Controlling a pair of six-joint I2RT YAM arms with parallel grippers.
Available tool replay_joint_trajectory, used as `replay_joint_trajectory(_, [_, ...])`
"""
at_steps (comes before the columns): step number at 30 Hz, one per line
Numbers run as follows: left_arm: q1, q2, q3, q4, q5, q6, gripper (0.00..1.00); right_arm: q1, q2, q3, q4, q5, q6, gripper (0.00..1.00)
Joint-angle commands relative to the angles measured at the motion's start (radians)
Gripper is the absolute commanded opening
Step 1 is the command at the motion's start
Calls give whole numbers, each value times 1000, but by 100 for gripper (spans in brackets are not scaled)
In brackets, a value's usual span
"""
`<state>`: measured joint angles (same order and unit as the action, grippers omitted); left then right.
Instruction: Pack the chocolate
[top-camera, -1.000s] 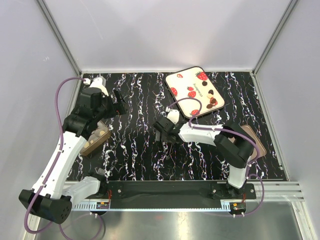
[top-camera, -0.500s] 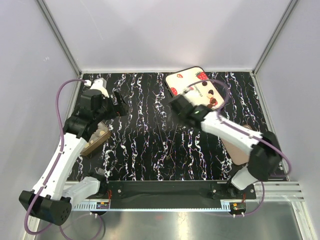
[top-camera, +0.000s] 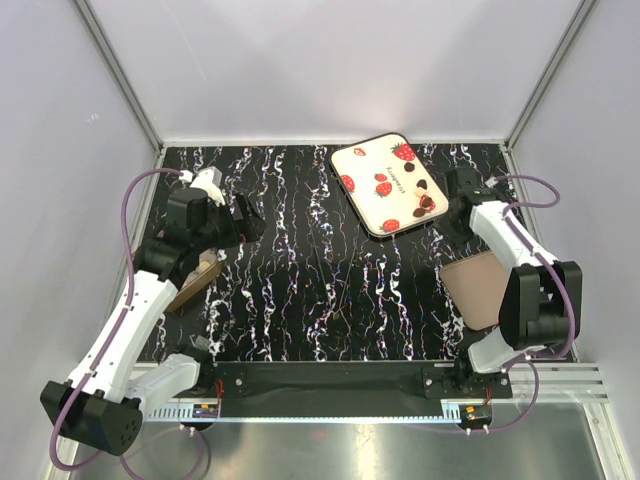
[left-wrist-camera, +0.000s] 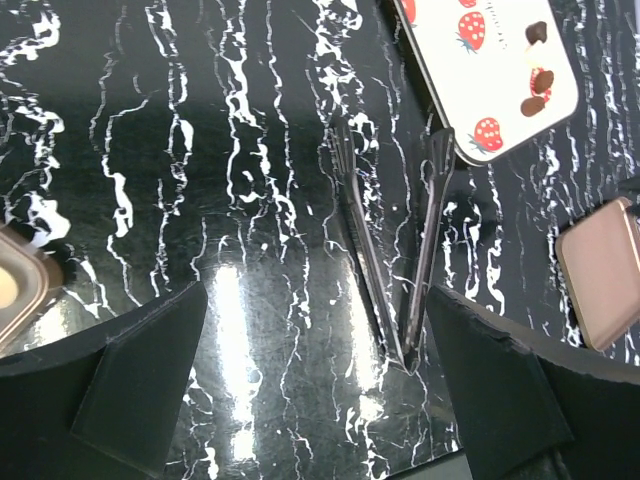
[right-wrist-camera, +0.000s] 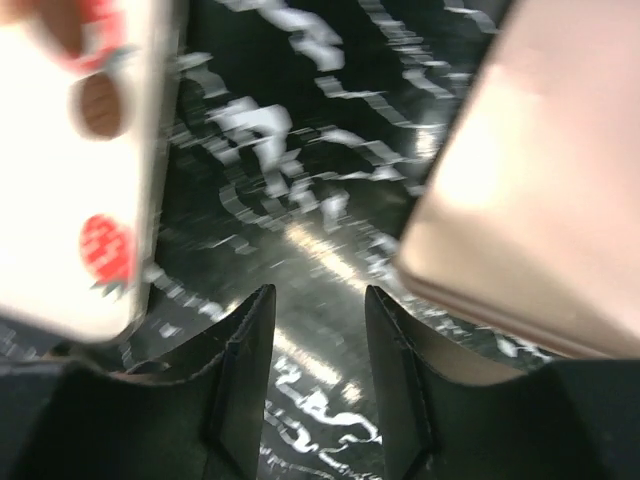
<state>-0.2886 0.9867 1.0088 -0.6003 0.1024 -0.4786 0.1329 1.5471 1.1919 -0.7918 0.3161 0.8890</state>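
Observation:
The strawberry-print tray (top-camera: 378, 180) lies at the back right, with a few dark and white chocolates (top-camera: 426, 203) near its right edge. They also show in the left wrist view (left-wrist-camera: 540, 80). My right gripper (top-camera: 458, 186) is open and empty, low over the table between the tray (right-wrist-camera: 60, 170) and the brown lid (right-wrist-camera: 540, 170). My left gripper (top-camera: 246, 214) is open wide and empty above the left-middle of the table. Black tongs (left-wrist-camera: 367, 250) lie on the table ahead of the left gripper (left-wrist-camera: 315, 300).
The flat brown lid (top-camera: 486, 288) lies at the right. A brown box (top-camera: 194, 280) sits under my left arm, and its corner shows in the left wrist view (left-wrist-camera: 14, 285). Walls close in the table on three sides.
My right arm has swung from the table's middle to the back right, past the tray, and now sits beside its right edge. My left gripper has shifted slightly right.

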Motion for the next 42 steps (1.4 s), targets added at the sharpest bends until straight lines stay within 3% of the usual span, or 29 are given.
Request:
replay_joint_trajectory(1, [6, -28, -6, 65, 56, -11, 99, -81, 19, -43, -17, -31, 64, 48])
replay_joint_trajectory(11, [6, -19, -16, 51, 25, -2, 99, -210, 143, -81, 25, -63, 131, 36])
replay_joint_trajectory(26, [6, 10, 5, 39, 5, -3, 99, -269, 277, -77, 89, -46, 188, 37])
replay_joint_trajectory(29, [6, 6, 5, 48, 14, -6, 99, -269, 284, -84, 112, -51, 162, 26])
replay_joint_trajectory(30, [6, 4, 7, 50, 17, -3, 99, -269, 278, -83, 117, -64, 148, 16])
replay_joint_trajectory(33, [6, -5, 20, 45, 29, -3, 99, -269, 214, -84, 146, -130, 59, 0])
replay_joint_trajectory(40, [6, -23, 99, 51, 175, 89, 99, -268, -10, -8, 22, -267, -90, 0])
replay_joint_trajectory(42, [6, -34, 117, 51, 212, 92, 99, -268, -94, 21, -12, -380, -123, 0])
